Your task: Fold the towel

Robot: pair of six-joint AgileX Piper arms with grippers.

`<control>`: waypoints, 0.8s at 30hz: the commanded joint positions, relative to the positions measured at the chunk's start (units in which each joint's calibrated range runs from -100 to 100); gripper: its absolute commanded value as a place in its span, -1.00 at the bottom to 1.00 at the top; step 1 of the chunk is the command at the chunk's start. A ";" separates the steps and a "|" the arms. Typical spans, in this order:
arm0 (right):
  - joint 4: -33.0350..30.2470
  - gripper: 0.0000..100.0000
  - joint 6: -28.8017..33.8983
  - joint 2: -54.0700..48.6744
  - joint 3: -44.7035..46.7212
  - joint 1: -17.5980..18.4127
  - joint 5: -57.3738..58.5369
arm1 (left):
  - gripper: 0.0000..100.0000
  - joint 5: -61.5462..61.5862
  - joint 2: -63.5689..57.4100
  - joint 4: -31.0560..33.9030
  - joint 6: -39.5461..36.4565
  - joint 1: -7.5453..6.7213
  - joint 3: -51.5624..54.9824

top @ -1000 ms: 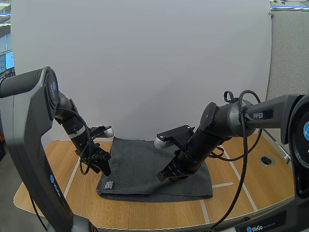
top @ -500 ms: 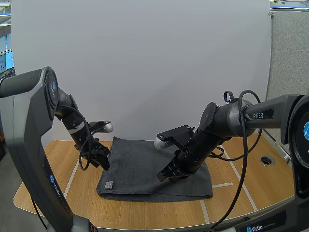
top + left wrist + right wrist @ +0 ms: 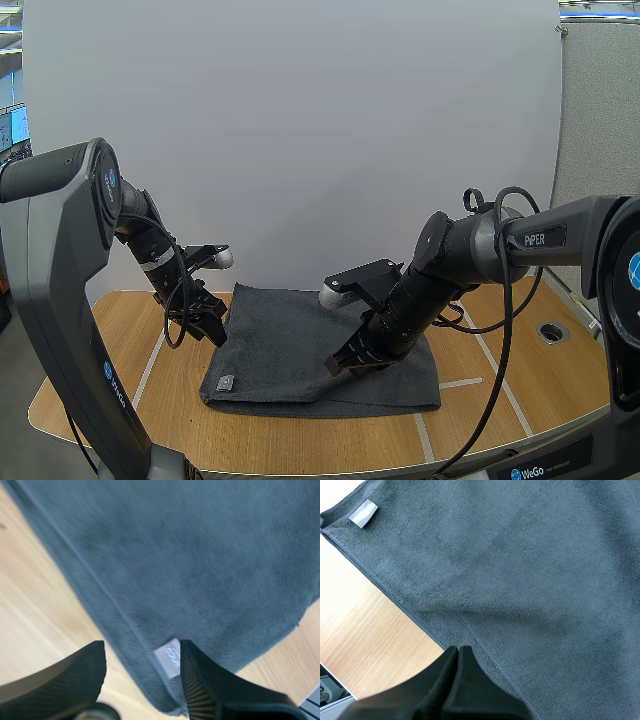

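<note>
The towel (image 3: 300,350) lies spread flat and dark grey across the lower middle of the high view, on the desk (image 3: 120,340), with its near edge running parallel to the desk's front. The left gripper (image 3: 210,328) hangs at the towel's left edge, left of centre in the frame, tilted down toward the cloth. From the left wrist camera its fingers (image 3: 75,675) stand wide apart with their ribbed faces turned inward and nothing between them, framing the hem and the small white label (image 3: 170,656) at the corner. That looks like a line-up for a pinch on that corner, the natural place to lift for a fold. The right gripper (image 3: 346,364) sits low on the cloth just right of centre in the high view, with its arm sloping down from the right. The right wrist camera shows it closed into a single dark wedge, holding nothing, tip down at the towel beside a stitched seam. A faint ripple shows in the pile nearby, so it may be pressing there to pin the cloth while the other side is lifted, though actual contact is hard to confirm. No edge is raised yet, so the fold looks to be at its opening stage.
</note>
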 commanded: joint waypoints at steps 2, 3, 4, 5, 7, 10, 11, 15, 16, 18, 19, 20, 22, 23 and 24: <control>0.23 -1.00 -0.38 -0.30 0.25 0.05 0.08 | 0.46 0.76 -0.16 -1.36 2.02 -0.29 7.53; 0.23 -1.00 -0.38 -0.30 0.25 0.05 0.08 | 0.46 -0.46 -0.16 -1.36 2.12 -0.29 8.52; 0.23 -1.00 -0.38 -0.30 0.25 0.05 0.08 | 0.46 -1.78 -0.16 -1.52 2.54 -0.29 9.48; 0.23 -1.00 -0.38 -0.30 0.25 0.05 0.08 | 0.46 -2.66 -0.16 -1.82 2.81 -0.29 10.04; 0.23 -1.00 -0.38 -0.30 0.25 0.05 0.08 | 0.46 -4.53 -0.16 -2.70 3.75 -0.29 11.79; 0.23 -1.00 -0.38 -0.30 0.25 0.12 0.08 | 0.46 -5.47 -0.16 -4.01 4.72 -0.29 13.14; 0.23 -1.00 -0.38 -0.30 0.25 0.12 0.08 | 0.46 -6.05 -0.16 -4.14 4.72 -0.29 13.58; 0.23 -1.00 -0.38 -0.30 0.25 0.12 0.08 | 0.46 -7.49 0.45 -4.02 4.62 -0.29 13.89; 0.23 -1.00 -0.38 -0.30 0.25 0.12 0.08 | 0.46 -7.49 0.98 -4.02 4.62 -0.29 13.89; 0.23 -1.00 -0.38 -0.30 0.25 0.12 0.08 | 0.46 -7.81 2.18 -3.42 4.01 -0.29 13.89; 0.23 -1.00 -0.38 -0.30 0.25 0.12 0.08 | 0.46 -8.37 2.89 -2.93 3.79 -0.29 13.89; 0.23 -1.00 -0.38 -0.30 0.25 0.12 0.08 | 0.46 -9.01 3.48 -2.30 3.16 -0.29 13.89; 0.23 -1.00 -0.38 -0.30 0.25 0.12 0.08 | 0.46 -9.80 5.04 -1.89 2.67 -0.29 13.89; 0.23 -1.00 -0.38 -0.30 0.25 0.12 0.08 | 0.46 -9.91 5.61 -1.89 2.42 -0.29 13.89; 0.23 -1.00 -0.38 -0.30 0.25 0.29 0.08 | 0.46 -9.91 6.40 -1.89 2.19 -0.29 13.89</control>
